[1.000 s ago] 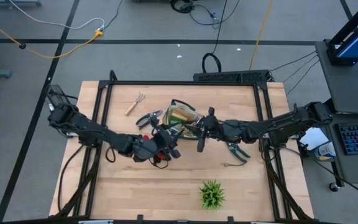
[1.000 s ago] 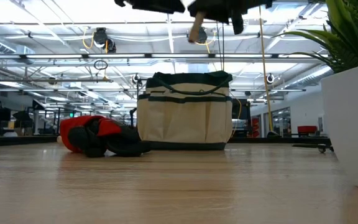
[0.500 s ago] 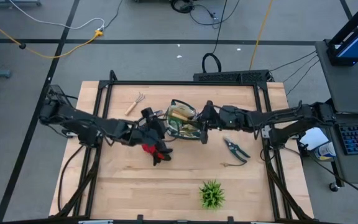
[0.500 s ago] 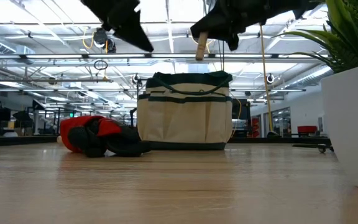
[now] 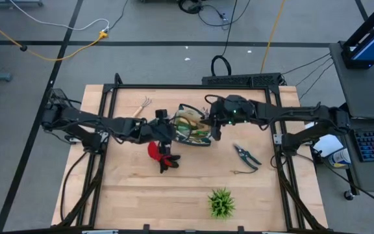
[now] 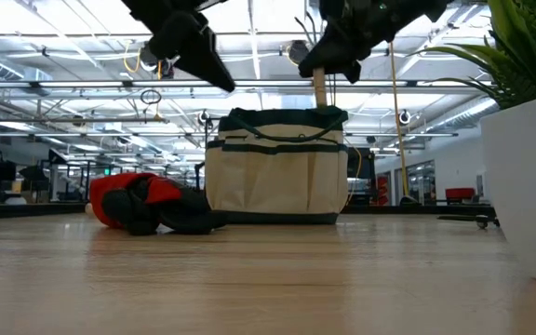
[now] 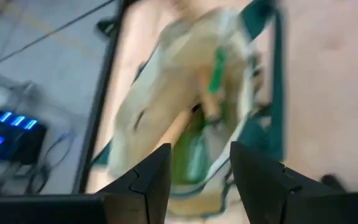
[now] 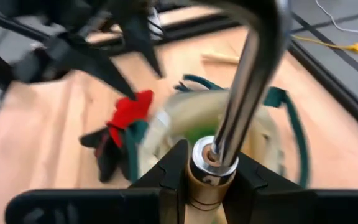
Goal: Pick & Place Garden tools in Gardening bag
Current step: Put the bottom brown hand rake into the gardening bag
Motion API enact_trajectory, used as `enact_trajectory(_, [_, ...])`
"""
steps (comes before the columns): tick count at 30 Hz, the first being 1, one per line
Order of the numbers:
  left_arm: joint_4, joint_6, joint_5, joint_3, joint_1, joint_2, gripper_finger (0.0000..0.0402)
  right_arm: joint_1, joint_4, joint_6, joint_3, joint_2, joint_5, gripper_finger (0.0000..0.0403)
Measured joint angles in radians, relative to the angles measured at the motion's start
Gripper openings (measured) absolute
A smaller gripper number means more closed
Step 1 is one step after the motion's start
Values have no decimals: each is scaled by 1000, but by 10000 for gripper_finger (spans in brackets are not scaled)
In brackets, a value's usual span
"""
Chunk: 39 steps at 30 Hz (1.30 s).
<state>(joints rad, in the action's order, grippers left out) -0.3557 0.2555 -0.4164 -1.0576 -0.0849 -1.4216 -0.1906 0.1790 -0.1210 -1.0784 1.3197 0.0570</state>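
Observation:
The cream gardening bag (image 5: 192,127) with green trim stands upright on the table; wooden-handled tools show inside it in the left wrist view (image 7: 194,118). My right gripper (image 5: 214,125) is above the bag's right side, shut on a wooden-handled garden tool (image 6: 320,91). My left gripper (image 5: 167,127) is open and empty just left of the bag, its fingers (image 7: 148,180) pointing at the opening. A red-and-black glove (image 5: 160,155) lies on the table near the bag. A small rake (image 5: 141,106) and pruning shears (image 5: 246,155) lie flat on the table. My right gripper pinches the tool between its two fingers at the handle's metal-collar end (image 8: 207,163), where the chrome shaft (image 8: 247,81) begins. The fingers come from above. The wooden handle hangs below them, its free end (image 6: 320,97) just inside the bag's top edge, clear of the table.
A green spiky plant (image 5: 221,203) in a white pot (image 6: 529,186) stands near the table's front edge. The black frame rails (image 5: 193,86) run along the table's far, left and right sides. Bare wood (image 5: 141,195) lies at the near left.
My right gripper has swung toward the far edge, over the bag, and gone down with the tool, whose handle end now hangs just inside the bag's opening. My left gripper has gone down at the bag's left side. The glove has stayed put.

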Motion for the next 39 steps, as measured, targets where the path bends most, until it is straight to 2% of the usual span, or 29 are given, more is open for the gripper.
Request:
enact_trajectory(3, [50,40,100,0,31,-16,170,-16,61,39,-29,0,0,56])
enact_trajectory(6, [87,40,98,0,51,-16,170,-28,75,69,-30,1,16,56])
enact_trajectory(11, [190,56,78,0,82,-14,170,-44,70,137,-30,11,152,56])
enact_trajectory(16, [292,52,70,-1,99,-8,170,-37,70,182,-26,49,231,56])
enact_trajectory(22, [332,108,72,0,98,-8,170,-37,36,212,-26,116,256,61])
enact_trajectory(27, [299,240,74,0,90,-10,170,-43,-49,196,-26,145,327,55])
enact_trajectory(31, [285,388,71,0,64,-11,170,-71,-121,101,-25,154,398,62])
enact_trajectory(35, [279,515,-23,0,28,-11,170,-105,-185,4,-26,153,541,61])
enact_trajectory(39, [305,604,-126,0,-13,-11,170,-134,-233,-54,-25,153,595,55])
